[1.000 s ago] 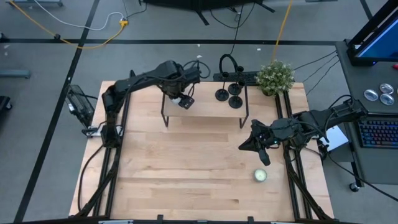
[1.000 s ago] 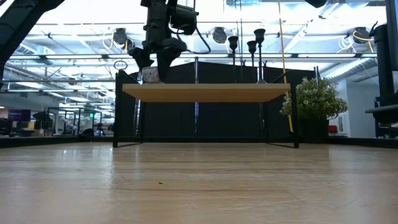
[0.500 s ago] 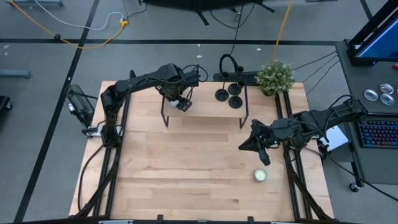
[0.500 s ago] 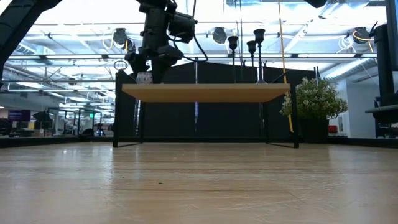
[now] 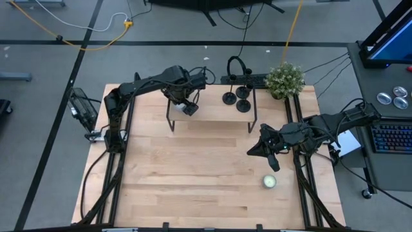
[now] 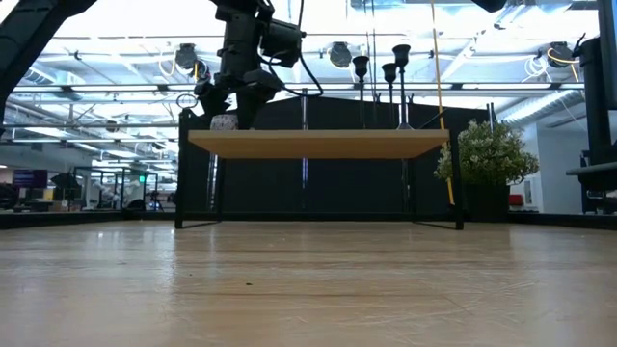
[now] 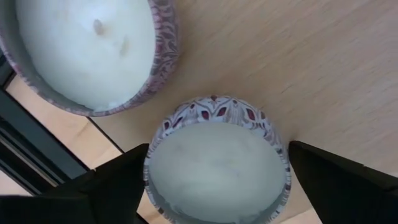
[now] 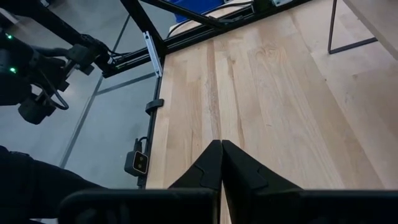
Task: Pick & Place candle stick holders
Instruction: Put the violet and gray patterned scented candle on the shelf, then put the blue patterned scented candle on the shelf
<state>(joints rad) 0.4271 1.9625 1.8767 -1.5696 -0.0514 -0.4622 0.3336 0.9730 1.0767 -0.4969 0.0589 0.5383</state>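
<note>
Three black candle stick holders [image 5: 230, 98] [image 5: 243, 91] [image 5: 244, 106] stand by their disc bases on the right part of a raised wooden shelf [image 5: 215, 115]; the low view shows their stems [image 6: 389, 87]. My left gripper [image 5: 188, 108] points down over the shelf's left part, open. Its fingers stand on either side of a small white candle in a patterned tin [image 7: 216, 168], which rests on the shelf [image 6: 224, 121]. A larger candle [image 7: 87, 50] sits beside it. My right gripper [image 5: 251, 152] waits shut above the table's right side [image 8: 221, 162].
Another candle [image 5: 269, 182] lies on the table near the front right. A potted plant [image 5: 284, 78] stands at the far right corner, beside the shelf. The shelf's thin black legs [image 6: 182, 173] [image 6: 457, 178] rise from the far half of the table.
My left gripper has sunk a little toward the shelf with the small candle and then opened, letting go. The candle now stands on the shelf between the spread fingers.
</note>
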